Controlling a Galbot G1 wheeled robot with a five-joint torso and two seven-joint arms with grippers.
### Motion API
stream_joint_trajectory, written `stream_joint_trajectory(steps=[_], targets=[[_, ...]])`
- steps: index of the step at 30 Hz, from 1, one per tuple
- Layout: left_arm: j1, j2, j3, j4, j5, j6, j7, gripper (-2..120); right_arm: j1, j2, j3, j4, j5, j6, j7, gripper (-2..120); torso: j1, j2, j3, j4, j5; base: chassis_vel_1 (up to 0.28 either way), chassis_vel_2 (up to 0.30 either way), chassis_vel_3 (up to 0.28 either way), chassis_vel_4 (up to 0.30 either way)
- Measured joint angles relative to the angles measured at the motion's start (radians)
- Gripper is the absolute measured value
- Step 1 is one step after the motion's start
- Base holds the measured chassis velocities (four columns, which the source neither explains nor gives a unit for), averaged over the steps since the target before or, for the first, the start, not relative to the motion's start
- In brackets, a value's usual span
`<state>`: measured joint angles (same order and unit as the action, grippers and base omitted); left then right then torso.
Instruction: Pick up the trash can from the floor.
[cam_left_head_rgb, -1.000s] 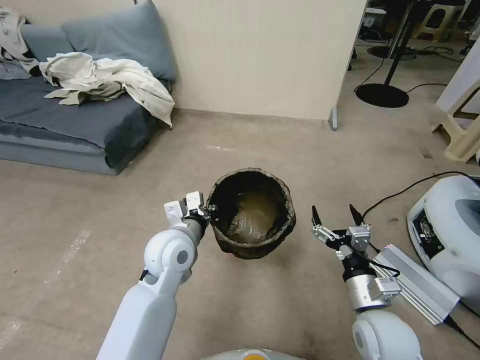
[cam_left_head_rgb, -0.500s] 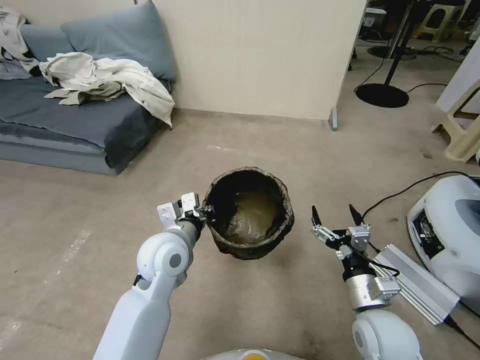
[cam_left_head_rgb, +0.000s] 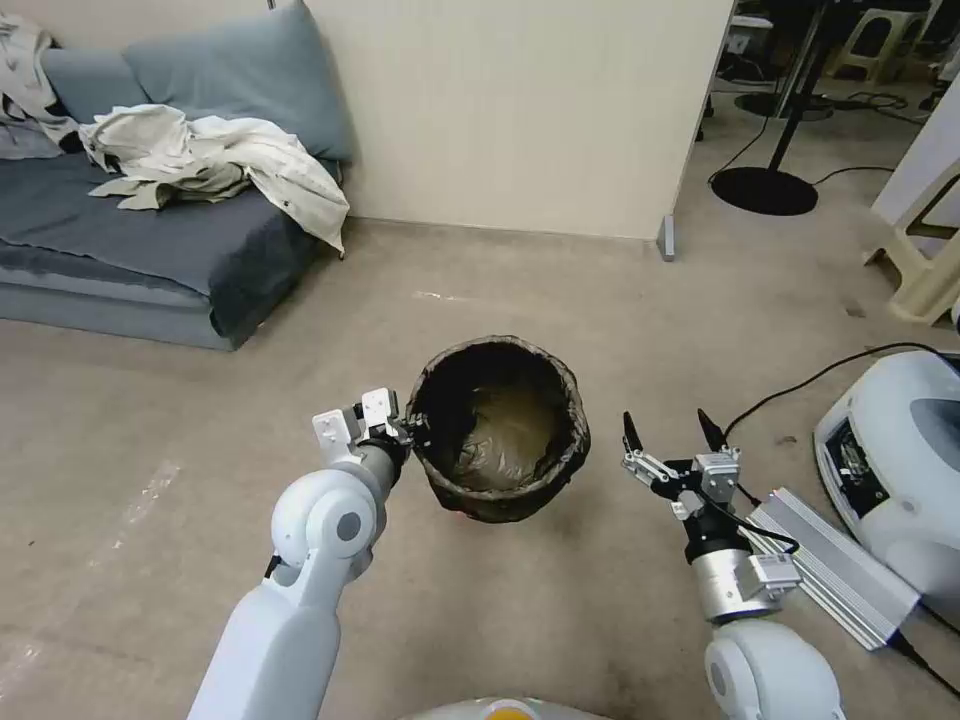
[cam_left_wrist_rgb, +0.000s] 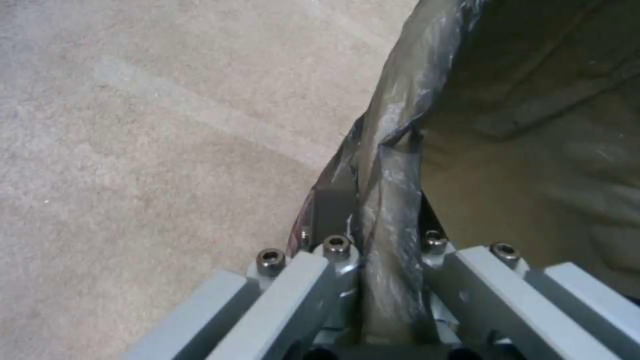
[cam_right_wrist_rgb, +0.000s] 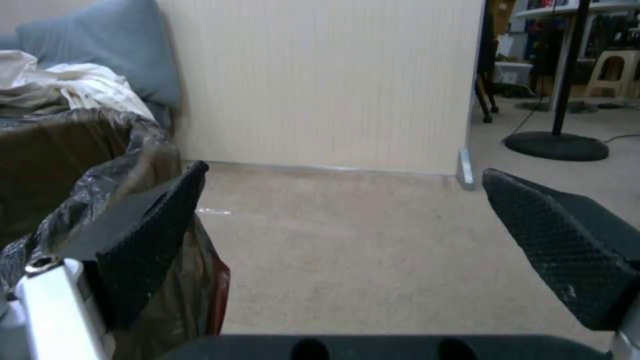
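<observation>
The trash can (cam_left_head_rgb: 500, 430) — a small round bin lined with a crinkled dark brown-black bag folded over its rim — stands upright on the smooth beige-grey floor (cam_left_head_rgb: 560, 310), mouth facing up, directly ahead of the robot and between its two arms. The left gripper (cam_left_head_rgb: 412, 432) is at the near-left part of the rim. In the left wrist view its grey fingers (cam_left_wrist_rgb: 320, 280) are drawn narrow, pinching the bagged rim (cam_left_wrist_rgb: 390, 210) between them, one inside and one outside the wall. The can thus lies straight ahead of those fingers, its axis vertical. The right gripper (cam_left_head_rgb: 672, 432) hovers to the can's right, well apart from it, black fingers (cam_right_wrist_rgb: 153, 235) spread wide and holding nothing. Judgement: the left arm has the hold — lifting depends on that single rim pinch, so the can may tilt.
</observation>
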<state>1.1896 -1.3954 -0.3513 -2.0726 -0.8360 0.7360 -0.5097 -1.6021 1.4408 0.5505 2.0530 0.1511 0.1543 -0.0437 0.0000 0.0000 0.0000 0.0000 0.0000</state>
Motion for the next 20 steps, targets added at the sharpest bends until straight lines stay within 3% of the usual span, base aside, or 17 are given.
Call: stream_joint_trajectory(steps=[20], targets=[[-0.009,0.006,-0.001,0.000,-0.001,-0.001,0.002,1,0.005,0.001,-0.002,0.002,-0.005,-0.005,0.000,100,0.000,0.000,0.000,0.0000,0.0000,0.000,0.000,0.000,0.000]])
